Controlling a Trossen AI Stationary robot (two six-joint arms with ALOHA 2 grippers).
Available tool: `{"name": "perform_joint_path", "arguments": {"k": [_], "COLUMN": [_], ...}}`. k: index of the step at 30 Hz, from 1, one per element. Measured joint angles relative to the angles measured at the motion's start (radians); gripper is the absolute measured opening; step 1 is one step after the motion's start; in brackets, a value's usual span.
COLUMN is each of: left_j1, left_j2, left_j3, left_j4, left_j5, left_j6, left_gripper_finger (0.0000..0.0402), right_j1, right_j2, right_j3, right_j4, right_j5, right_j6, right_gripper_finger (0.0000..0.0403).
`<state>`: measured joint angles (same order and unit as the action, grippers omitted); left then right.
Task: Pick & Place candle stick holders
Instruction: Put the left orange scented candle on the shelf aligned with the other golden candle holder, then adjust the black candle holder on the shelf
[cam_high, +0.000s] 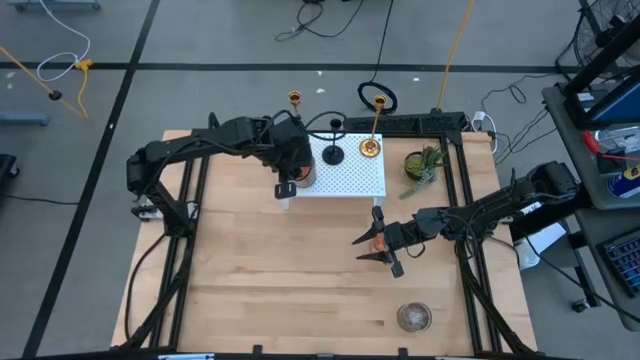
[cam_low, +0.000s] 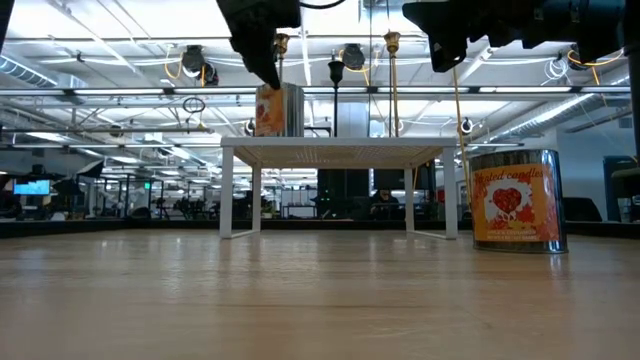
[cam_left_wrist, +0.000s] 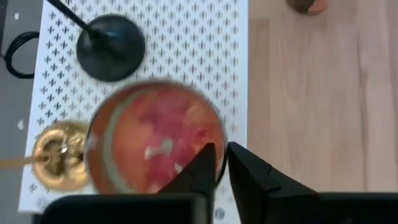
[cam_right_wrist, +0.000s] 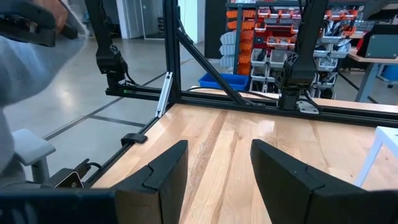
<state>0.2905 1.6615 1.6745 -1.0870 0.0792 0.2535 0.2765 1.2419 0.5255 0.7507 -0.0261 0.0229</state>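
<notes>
At the white rack's (cam_high: 350, 178) near edge, the left gripper (cam_high: 289, 184) has an orange-red cup (cam_left_wrist: 155, 140) by the rim.

High view: the left arm reaches over the rack, where a black holder (cam_high: 333, 152) and a gold stick (cam_high: 371, 147) stand. The right gripper (cam_high: 375, 254) hangs over bare table, and a greyish cup (cam_high: 413, 317) sits well apart near the table's front. Low view: the cup rests on the rack top, so it is probably being set down or taken. A second orange-red cup (cam_low: 515, 200) stands on the table under the right arm. Left wrist view: the fingers, drawn almost together, appear to pinch the cup's wall, a hold that suits a wide glass. Right wrist view: the fingers are spread and hold nothing, likely ready for that second cup.
</notes>
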Motion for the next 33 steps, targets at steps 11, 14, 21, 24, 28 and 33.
{"name": "perform_joint_path", "arguments": {"k": [11,14,21,24,28,33], "left_j1": [-0.016,-0.037,-0.092,-0.115,-0.134,-0.183], "left_j2": [0.000,-0.005,-0.023,-0.037,-0.055,-0.102], "left_j3": [0.000,0.000,0.000,0.000,0.001,0.000], "left_j4": [-0.009,-0.018,-0.025,-0.021,-0.020,0.006], "left_j5": [-0.114,-0.119,-0.168,-0.265,-0.345,-0.343], "left_j6": [-0.026,-0.026,-0.019,-0.011,-0.037,-0.054], "left_gripper_finger": [0.0098,0.0097,0.0097,0.0097,0.0098,0.0097], "right_j1": [0.000,0.000,0.000,0.000,0.000,0.000], "right_j2": [0.000,0.000,0.000,0.000,0.000,0.000], "right_j3": [0.000,0.000,0.000,0.000,0.000,0.000], "right_j4": [0.000,0.000,-0.001,-0.001,-0.001,0.001], "right_j5": [0.000,0.000,-0.001,-0.001,-0.001,0.043], "right_j6": [0.017,0.017,0.018,0.018,0.018,0.018], "right_gripper_finger": [0.0173,0.0173,0.0173,0.0173,0.0173,0.0173]}}
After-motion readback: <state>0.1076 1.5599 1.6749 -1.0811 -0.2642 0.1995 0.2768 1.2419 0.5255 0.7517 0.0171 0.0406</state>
